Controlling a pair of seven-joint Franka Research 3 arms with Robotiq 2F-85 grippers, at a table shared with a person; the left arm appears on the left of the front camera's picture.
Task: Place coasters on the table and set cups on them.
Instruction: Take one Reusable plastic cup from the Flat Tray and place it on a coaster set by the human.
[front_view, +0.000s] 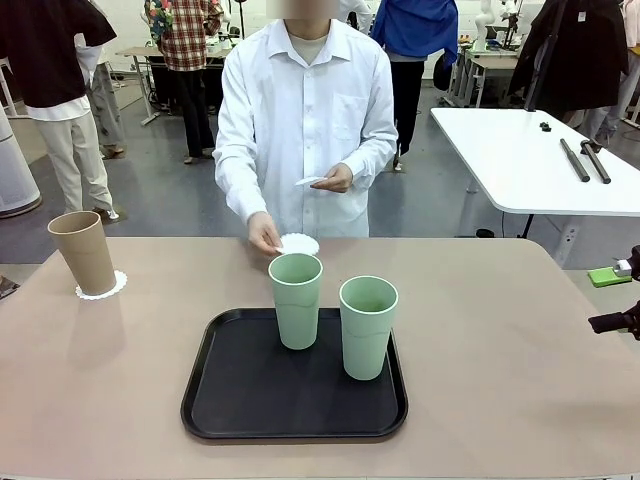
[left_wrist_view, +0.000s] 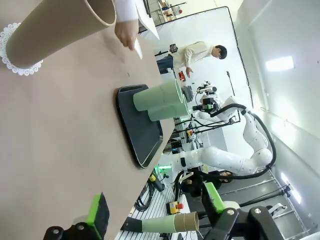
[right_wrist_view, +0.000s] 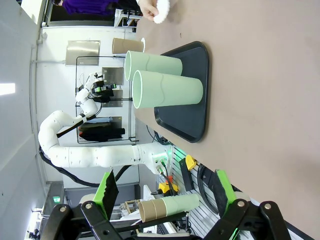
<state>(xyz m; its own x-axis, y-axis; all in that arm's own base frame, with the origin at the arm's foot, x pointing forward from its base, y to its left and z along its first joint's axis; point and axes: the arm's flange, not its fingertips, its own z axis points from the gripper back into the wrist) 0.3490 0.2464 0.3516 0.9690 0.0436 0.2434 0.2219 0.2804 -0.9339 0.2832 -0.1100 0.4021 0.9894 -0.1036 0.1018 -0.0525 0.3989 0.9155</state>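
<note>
Left end effector (left_wrist_view: 154, 205) and right end effector (right_wrist_view: 166, 192): we see both spread apart, empty. Tan cup (front_view: 85, 250) stands on a coaster (front_view: 114, 287) at frame left; green cups (front_view: 296, 300) stand on the tray (front_view: 240, 400), lower centre.

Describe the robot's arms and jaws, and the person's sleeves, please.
The left arm and the right arm are smooth, rounded white tubes, each with a black cable looping alongside. Their jaws are black angular linkages tipped with bright green pads. The person wears a white collared shirt with long sleeves.
</note>
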